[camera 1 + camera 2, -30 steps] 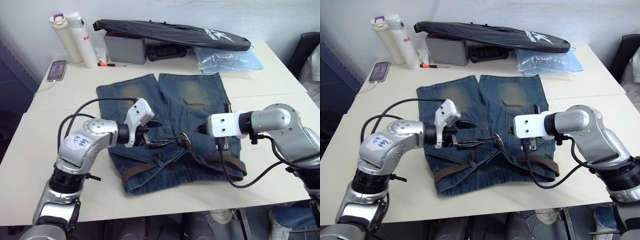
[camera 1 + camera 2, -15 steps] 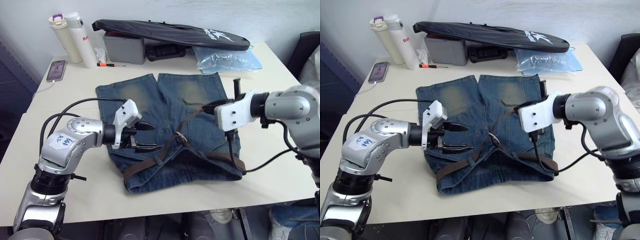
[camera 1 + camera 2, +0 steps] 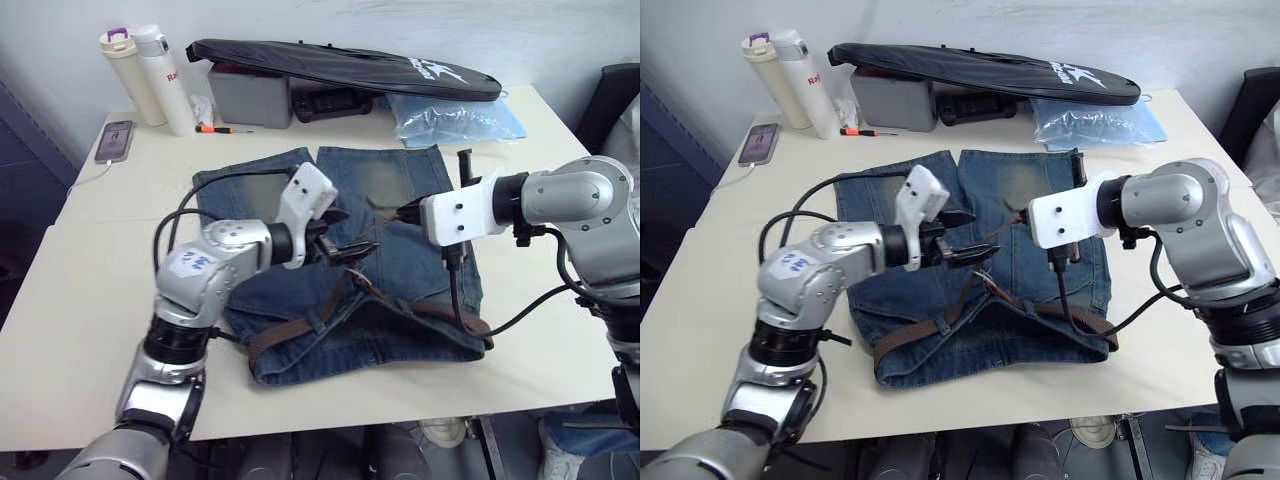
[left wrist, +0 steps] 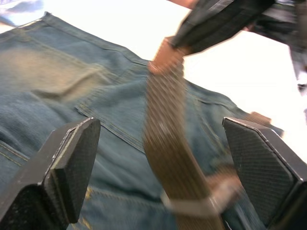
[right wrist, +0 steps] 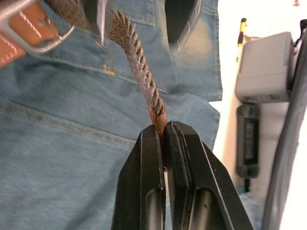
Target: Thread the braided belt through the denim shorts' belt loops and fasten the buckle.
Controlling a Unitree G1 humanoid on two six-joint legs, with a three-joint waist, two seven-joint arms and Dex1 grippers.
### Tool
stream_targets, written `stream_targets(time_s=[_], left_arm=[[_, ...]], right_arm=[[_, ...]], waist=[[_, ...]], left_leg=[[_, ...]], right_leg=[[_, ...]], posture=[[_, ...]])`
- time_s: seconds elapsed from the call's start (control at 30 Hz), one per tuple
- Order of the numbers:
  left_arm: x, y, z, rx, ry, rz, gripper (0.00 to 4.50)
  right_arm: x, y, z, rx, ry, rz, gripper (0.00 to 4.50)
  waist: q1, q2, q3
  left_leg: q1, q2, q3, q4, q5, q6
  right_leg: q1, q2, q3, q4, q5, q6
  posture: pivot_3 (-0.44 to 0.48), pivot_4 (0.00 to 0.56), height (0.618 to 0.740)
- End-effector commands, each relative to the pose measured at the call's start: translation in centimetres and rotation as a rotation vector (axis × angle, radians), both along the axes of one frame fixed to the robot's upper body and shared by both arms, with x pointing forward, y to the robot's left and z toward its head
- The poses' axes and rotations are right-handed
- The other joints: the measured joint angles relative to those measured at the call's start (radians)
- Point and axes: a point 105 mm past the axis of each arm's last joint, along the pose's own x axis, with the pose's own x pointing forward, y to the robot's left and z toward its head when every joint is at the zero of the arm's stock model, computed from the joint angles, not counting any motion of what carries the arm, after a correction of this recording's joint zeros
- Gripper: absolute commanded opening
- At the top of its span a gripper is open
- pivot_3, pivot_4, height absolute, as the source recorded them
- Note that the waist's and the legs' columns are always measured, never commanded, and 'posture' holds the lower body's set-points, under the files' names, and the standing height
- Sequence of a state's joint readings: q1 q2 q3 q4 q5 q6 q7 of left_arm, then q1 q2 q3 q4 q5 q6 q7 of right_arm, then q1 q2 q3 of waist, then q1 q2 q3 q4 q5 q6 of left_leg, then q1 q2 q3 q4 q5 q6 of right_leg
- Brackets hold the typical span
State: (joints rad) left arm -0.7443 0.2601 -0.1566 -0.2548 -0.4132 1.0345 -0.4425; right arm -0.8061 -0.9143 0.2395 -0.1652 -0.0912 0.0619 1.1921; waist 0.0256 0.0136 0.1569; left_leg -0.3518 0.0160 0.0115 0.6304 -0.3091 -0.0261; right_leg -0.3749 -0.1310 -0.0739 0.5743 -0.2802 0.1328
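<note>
Blue denim shorts (image 3: 400,200) are lying flat on a pale worktop (image 3: 90,300), waistband toward the near edge and legs pointing far. A brown braided belt (image 3: 345,290) is running along the waistband, showing at the near left and near right of the shorts, and one length is rising from the middle of the waistband up and to the right.

The right end effector (image 5: 164,139) is reaching in from the right, above the right leg of the shorts, with its fingers clamped together on the belt's leather tip (image 5: 159,116). The belt is hanging taut from that grip down toward the waistband.

The left end effector (image 3: 962,240) is hovering over the middle of the shorts, just left of the raised belt. Its two fingers are standing apart, one on each side of the strap and touching nothing. The silver buckle (image 5: 36,28) is sitting on the belt close to the left end effector's fingers.

Along the far edge of the worktop are lying two bottles (image 3: 145,75) at the far left, a phone (image 3: 113,140) beside them, a grey box (image 3: 250,95), a long black bag (image 3: 345,65), and a clear blue plastic bag (image 3: 455,118) at the far right.
</note>
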Motion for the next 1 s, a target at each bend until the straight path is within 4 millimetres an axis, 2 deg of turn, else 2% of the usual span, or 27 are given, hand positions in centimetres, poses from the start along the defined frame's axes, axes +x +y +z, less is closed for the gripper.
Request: stream_targets(time_s=[0.03,0.17,0.2,0.3,0.43,0.47,0.67,0.77,0.87,0.93,1.0], left_arm=[[0.3,-0.8,0.5,0.054,-0.061,0.045,4.47],[-0.1,-0.9,0.5,0.072,-0.054,0.042,3.49],[-0.1,-0.8,0.5,0.078,-0.053,0.043,2.94],[-0.1,-0.3,0.6,0.088,-0.046,0.050,1.94],[-0.3,-0.3,0.8,0.078,-0.036,0.038,0.33],[-0.3,-0.4,0.9,0.071,-0.032,0.033,0.08],[-0.4,-0.4,0.9,0.037,0.007,0.033,0.02],[-0.3,-0.1,0.6,0.012,0.045,0.049,0.00],[0.1,0.6,0.3,-0.030,0.096,0.094,0.00],[0.3,1.0,0.0,-0.056,0.129,0.122,0.00],[0.4,1.3,-0.2,-0.084,0.165,0.145,0.00]], right_arm=[[-0.6,0.4,0.9,0.019,-0.012,-0.001,0.00],[-0.7,0.3,0.7,0.012,-0.003,-0.023,0.00],[-0.7,0.2,0.6,0.010,-0.002,-0.028,0.00],[-0.6,0.0,0.5,0.006,0.003,-0.044,0.00],[-0.6,0.0,0.2,0.009,0.013,-0.050,0.00],[-0.6,0.1,0.1,0.010,0.017,-0.052,0.00],[-1.1,0.7,0.0,0.118,0.106,-0.075,0.00],[-1.4,0.6,0.3,0.165,0.135,-0.098,1.15],[-2.3,-0.3,1.0,0.273,0.240,-0.142,2.39],[-2.9,-1.0,1.3,0.320,0.299,-0.172,3.41],[-3.6,-1.6,1.2,0.364,0.367,-0.198,4.21]], waist=[[0.000,0.000,0.000],[-0.003,0.000,0.000],[-0.003,0.000,0.000],[-0.002,0.000,0.000],[-0.001,0.000,0.000],[-0.002,0.000,0.000],[-0.002,0.000,0.000],[-0.002,0.000,0.000],[-0.002,0.000,0.000],[0.001,0.000,0.000],[0.000,0.000,0.000]], left_leg=[[0.000,0.000,0.000,0.000,0.000,0.000],[0.000,0.000,0.000,-0.001,0.000,0.000],[0.000,0.000,0.000,0.000,0.000,0.000],[0.000,0.000,0.000,0.000,0.000,0.000],[0.000,0.000,0.000,0.000,0.000,-0.001],[0.000,0.000,0.000,0.000,0.000,-0.001],[0.000,0.000,0.000,0.000,0.000,-0.001],[0.000,0.000,0.000,0.000,0.000,-0.001],[0.000,0.000,0.000,0.000,0.000,-0.001],[0.000,0.000,0.000,0.000,0.000,-0.001],[0.000,0.000,0.000,0.000,0.000,-0.001]], right_leg=[[0.000,0.000,0.000,0.000,0.000,0.000],[0.000,0.000,0.000,0.000,0.000,0.000],[0.000,0.000,0.000,0.000,0.000,0.000],[0.000,0.000,0.000,0.000,0.000,0.000],[0.000,0.000,0.000,0.000,0.000,0.000],[0.000,0.000,0.000,0.000,0.000,0.000],[0.000,0.000,0.000,0.000,0.000,0.000],[0.000,0.000,0.000,0.000,0.000,0.000],[0.000,0.000,0.000,0.000,0.000,0.000],[0.000,0.000,0.000,0.000,0.000,0.000],[0.000,0.000,0.000,0.000,0.000,0.000]], posture=[[0.000,0.150,0.740],[0.000,0.150,0.740],[0.000,0.150,0.740],[0.000,0.150,0.740],[0.000,0.150,0.740],[0.000,0.150,0.740],[0.000,0.150,0.740],[0.000,0.150,0.740],[0.000,0.150,0.740],[0.000,0.150,0.740],[0.000,0.150,0.740]])
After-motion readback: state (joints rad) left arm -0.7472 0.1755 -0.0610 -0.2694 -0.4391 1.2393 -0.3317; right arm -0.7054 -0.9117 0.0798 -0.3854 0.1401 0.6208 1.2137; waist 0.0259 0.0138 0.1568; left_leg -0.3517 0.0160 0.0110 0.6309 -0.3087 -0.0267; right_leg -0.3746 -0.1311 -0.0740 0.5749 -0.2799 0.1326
